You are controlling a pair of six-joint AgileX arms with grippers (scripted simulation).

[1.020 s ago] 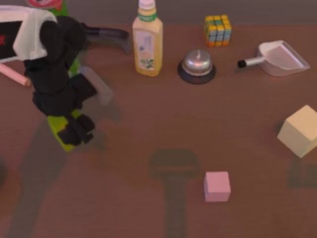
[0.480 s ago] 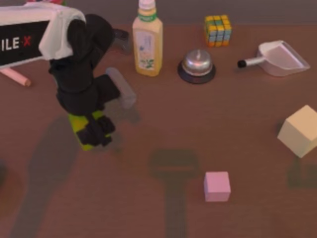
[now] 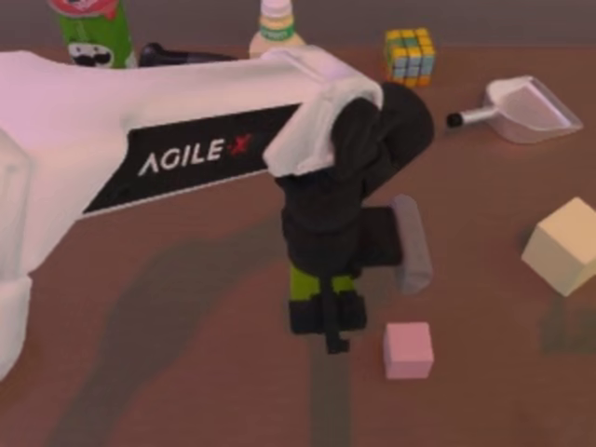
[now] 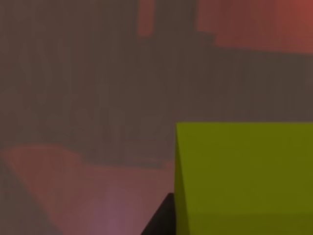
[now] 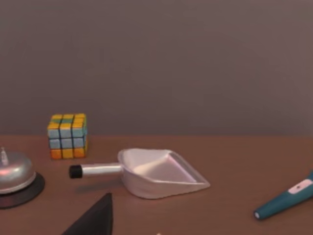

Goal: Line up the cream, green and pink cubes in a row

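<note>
Your left hand (image 3: 324, 321), at centre, grips the green cube (image 3: 318, 282) just above the surface (image 3: 186, 372). The pink cube (image 3: 408, 350) rests just to its right; the cream cube (image 3: 564, 246) sits at the right edge. Your right hand lies outside the top view.

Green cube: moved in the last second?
Yes. The green cube, held by the left gripper, went from the table's left side rightward, now just left of the pink cube.
</note>
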